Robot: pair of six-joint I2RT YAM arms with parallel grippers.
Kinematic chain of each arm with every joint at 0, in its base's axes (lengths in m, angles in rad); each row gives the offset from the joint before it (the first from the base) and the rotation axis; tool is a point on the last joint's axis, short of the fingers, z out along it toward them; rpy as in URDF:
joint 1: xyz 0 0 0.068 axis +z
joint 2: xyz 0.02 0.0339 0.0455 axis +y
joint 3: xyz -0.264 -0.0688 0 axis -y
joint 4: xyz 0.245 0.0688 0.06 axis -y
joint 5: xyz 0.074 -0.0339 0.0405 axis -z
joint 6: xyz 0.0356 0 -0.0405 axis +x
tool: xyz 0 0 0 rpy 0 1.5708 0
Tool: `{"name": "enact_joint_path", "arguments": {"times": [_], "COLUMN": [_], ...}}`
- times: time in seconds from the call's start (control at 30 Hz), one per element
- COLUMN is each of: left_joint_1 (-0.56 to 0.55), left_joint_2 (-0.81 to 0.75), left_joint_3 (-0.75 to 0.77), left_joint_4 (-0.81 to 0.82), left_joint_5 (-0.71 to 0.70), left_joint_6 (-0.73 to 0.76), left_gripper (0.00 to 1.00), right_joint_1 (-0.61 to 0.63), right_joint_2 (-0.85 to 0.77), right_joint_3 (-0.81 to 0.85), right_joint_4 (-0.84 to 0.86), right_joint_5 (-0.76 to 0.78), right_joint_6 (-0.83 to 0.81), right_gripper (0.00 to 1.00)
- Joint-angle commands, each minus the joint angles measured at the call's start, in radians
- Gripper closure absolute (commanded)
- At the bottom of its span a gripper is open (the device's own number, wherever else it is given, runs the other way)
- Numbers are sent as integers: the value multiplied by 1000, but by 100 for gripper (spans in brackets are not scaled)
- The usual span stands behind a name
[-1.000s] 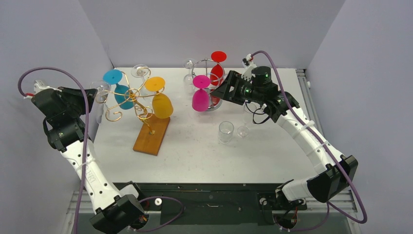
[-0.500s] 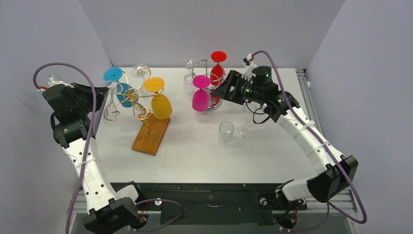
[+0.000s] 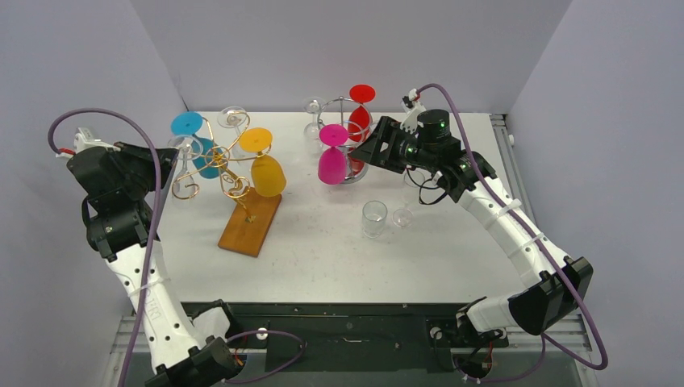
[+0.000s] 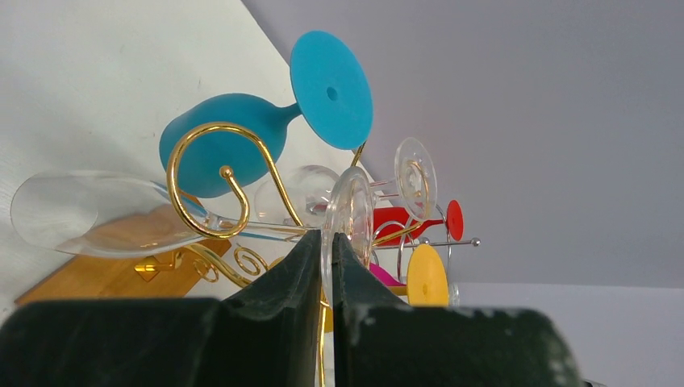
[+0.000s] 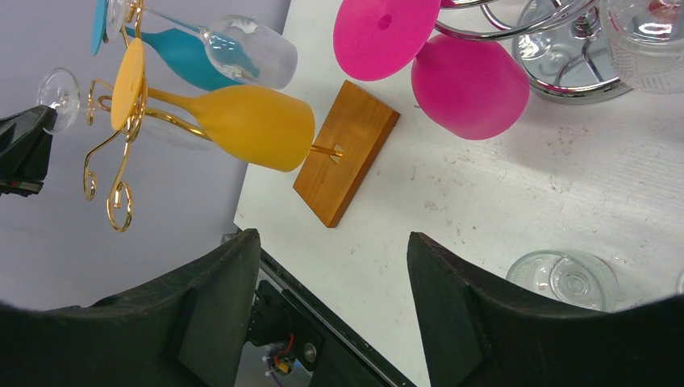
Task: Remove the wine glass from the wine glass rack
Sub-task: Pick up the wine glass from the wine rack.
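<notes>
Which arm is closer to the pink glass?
Right. The right gripper sits just beside the pink glass; the left gripper is far off at the gold rack, gripping a clear glass.

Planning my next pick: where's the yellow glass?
Top view, left of centre: yellow glass hangs on the gold rack, over its wooden base, beside the blue glass.

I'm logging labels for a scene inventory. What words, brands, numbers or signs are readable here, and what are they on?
No text can be read in any view.
Left arm's white link: a faint dark marking, too small and blurred to read.
Gold rack, wooden base, clear wine glass: no lettering shows.
</notes>
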Motion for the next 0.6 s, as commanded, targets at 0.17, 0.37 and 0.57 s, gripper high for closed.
{"name": "enact_joint_path", "arguments": {"times": [0.17,0.37,0.57], "left_joint_1": [-2,-1,-2], "left_joint_2": [-54,-87,-121], "left_joint_3": [58,56,51], "left_joint_4": [-26,-61,-96], "left_joint_5": [-31,-68,-122], "left_joint_6": [12,4,4], "left_gripper": [100,100,100], "right_joint_1": [-3,2,6], "right_joint_2": [-7,-7,-5], "right_joint_3": [4,4,6], "right_joint_4": [36,35,30], "right_joint_5": [2,5,10], "right_joint_6": [-16,-18,-22], "right_gripper": [38,38,38]}}
